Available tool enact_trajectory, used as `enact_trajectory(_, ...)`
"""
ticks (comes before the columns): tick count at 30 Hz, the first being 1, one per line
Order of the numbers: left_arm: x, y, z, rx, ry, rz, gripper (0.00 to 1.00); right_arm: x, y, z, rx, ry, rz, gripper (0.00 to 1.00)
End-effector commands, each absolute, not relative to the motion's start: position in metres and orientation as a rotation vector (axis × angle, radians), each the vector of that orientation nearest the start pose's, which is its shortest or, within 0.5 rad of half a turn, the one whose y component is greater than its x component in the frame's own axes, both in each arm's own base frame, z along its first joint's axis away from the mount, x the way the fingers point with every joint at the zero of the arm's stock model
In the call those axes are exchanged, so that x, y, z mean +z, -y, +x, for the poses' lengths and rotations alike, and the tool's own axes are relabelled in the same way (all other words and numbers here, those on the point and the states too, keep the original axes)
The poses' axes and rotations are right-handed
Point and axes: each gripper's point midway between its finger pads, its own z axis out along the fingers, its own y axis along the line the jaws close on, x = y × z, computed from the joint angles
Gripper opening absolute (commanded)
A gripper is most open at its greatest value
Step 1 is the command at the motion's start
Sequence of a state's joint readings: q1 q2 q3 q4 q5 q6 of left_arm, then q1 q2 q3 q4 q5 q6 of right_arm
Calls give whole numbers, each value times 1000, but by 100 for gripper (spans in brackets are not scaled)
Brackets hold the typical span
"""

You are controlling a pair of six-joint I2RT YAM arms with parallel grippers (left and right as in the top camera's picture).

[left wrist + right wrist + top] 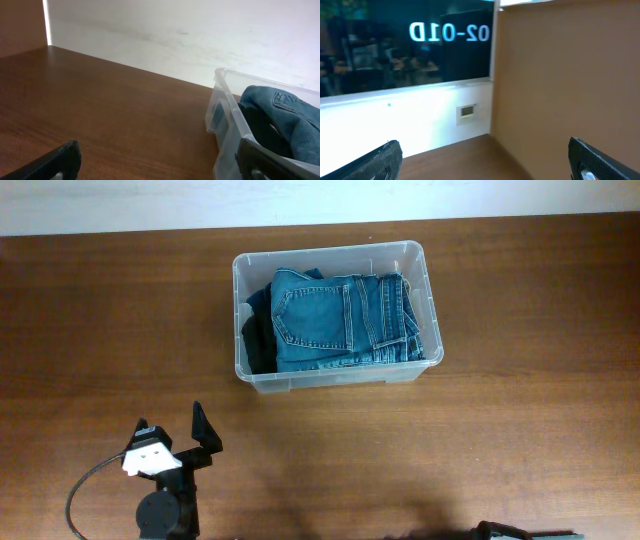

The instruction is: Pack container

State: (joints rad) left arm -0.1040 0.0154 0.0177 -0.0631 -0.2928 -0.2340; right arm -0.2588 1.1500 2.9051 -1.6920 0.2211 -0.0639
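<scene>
Overhead, the container (335, 378) sits well ahead and to the right of the left gripper (170, 422), with folded jeans (340, 320) and a dark garment (258, 330) inside. That gripper and the right gripper (482, 150) both stand wide and empty. I see nothing else waiting to go in, so the packing looks about finished.

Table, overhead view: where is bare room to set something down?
Bare table left of the container and right of it; also the strip between container and left hand. Crowded only inside the container, filled with folded jeans.
</scene>
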Motion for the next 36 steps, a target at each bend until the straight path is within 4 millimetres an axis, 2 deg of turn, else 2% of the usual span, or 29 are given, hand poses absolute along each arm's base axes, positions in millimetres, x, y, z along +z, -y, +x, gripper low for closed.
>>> enact_trajectory(1, 163, -26, 243, -6, -1593, -320, 99, 596, 50, 47, -387, -1519, 293, 98)
enact_trajectory(9, 163, -26, 243, -6, -1593, -319, 99, 596, 43, 49, -283, -1521, 193, 98)
enact_trajectory(14, 163, -26, 243, -6, -1593, -320, 99, 595, 40, 42, -245, -1515, 157, 98)
enact_trajectory(17, 163, -26, 243, -6, -1593, -320, 99, 574, 40, 35, -244, -1576, 145, 98)
enact_trajectory(21, 163, -26, 243, -6, -1593, -320, 99, 541, 33, 38, -212, -1664, 101, 98)
enact_trajectory(28, 163, -26, 243, -6, -1593, -320, 99, 509, 6, 70, -83, -1621, -17, 98)
enact_trajectory(36, 163, -26, 243, -6, -1593, -319, 99, 497, -25, 121, 42, -1356, -163, 98)
